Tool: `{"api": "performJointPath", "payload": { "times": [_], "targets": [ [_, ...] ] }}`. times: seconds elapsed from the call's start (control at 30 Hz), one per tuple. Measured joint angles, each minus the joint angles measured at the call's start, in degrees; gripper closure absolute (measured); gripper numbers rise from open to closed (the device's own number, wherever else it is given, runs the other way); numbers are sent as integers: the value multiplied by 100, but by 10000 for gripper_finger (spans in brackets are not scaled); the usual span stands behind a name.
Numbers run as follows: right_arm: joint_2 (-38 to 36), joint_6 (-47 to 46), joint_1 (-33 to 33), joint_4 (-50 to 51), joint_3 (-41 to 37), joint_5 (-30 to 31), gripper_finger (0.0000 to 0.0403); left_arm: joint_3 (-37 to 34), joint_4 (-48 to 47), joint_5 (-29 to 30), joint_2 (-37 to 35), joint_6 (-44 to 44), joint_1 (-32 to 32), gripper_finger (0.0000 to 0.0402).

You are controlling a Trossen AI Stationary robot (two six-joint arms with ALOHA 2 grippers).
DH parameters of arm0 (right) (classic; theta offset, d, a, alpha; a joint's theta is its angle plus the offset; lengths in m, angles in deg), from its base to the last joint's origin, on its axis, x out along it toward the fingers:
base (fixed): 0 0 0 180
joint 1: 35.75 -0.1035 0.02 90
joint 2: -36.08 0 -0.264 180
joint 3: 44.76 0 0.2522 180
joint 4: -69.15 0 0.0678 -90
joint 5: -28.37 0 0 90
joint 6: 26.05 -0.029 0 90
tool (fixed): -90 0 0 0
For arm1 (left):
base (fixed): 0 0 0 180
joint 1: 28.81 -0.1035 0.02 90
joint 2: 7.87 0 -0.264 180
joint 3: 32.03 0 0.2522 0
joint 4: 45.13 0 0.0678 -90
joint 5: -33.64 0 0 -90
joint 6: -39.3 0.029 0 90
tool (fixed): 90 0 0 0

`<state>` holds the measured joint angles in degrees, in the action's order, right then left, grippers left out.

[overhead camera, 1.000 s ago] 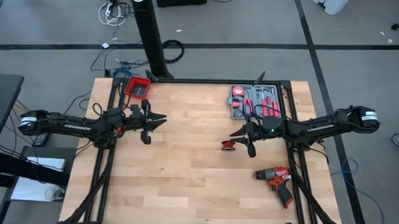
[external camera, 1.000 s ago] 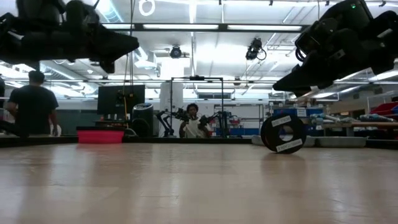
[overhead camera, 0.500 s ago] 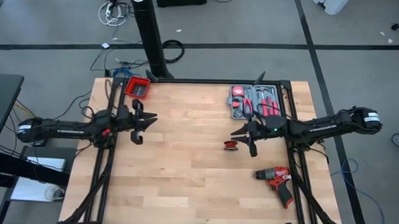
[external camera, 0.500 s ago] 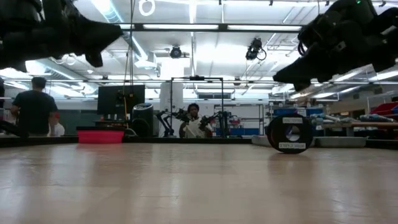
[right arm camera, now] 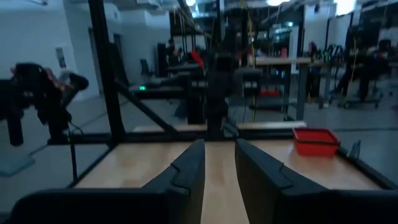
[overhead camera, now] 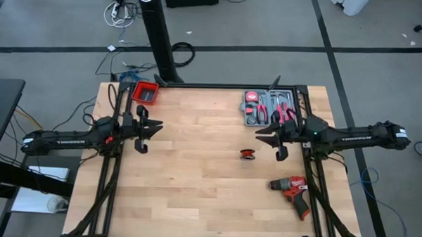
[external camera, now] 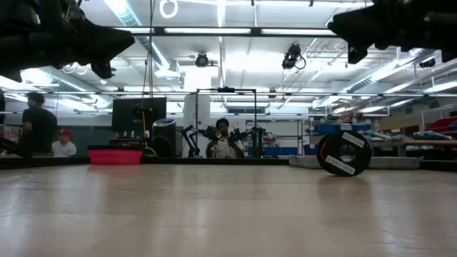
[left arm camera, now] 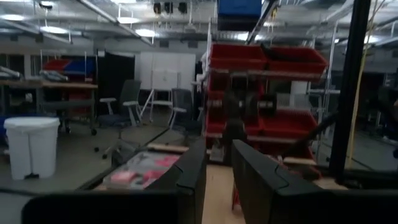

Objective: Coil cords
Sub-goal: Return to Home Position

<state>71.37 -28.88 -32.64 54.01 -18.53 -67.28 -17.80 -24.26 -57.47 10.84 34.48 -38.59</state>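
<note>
Cords of thin red wire (overhead camera: 248, 154), wound into one small round bundle on a black spool, sit on the pale planked wooden table (overhead camera: 195, 181), just beside the dark right gripper (overhead camera: 266, 140) and well apart from the dark left gripper (overhead camera: 153, 128), both with fingers slightly parted and empty, and near one red-and-black plastic drill (overhead camera: 293, 191).

No legible text anywhere. White lettering along left arm (overhead camera: 71, 136) and right arm (overhead camera: 351, 137), high view: too small to read. Two white labels on side of black spool (external camera: 344, 153), low view: print unreadable. Nothing readable in either wrist view.
</note>
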Motion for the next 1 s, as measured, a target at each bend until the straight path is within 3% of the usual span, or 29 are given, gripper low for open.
{"api": "performJointPath", "payload": {
  "times": [0.33,0.57,0.83,1.0],
  "targets": [
    [-508,0,0,684,0,0,314,0,-1612,0,-1073,2,0,321],
    [-618,-1,0,1552,-249,1,314,-2,-2026,0,-1863,2,0,321],
    [-697,-1,-4,1658,-1185,2,314,-2,-2547,-2,-1872,4,2,321],
    [-763,6,-7,2770,-1189,60,314,-2,-3176,-2,-1869,7,0,321]
  ]
}}
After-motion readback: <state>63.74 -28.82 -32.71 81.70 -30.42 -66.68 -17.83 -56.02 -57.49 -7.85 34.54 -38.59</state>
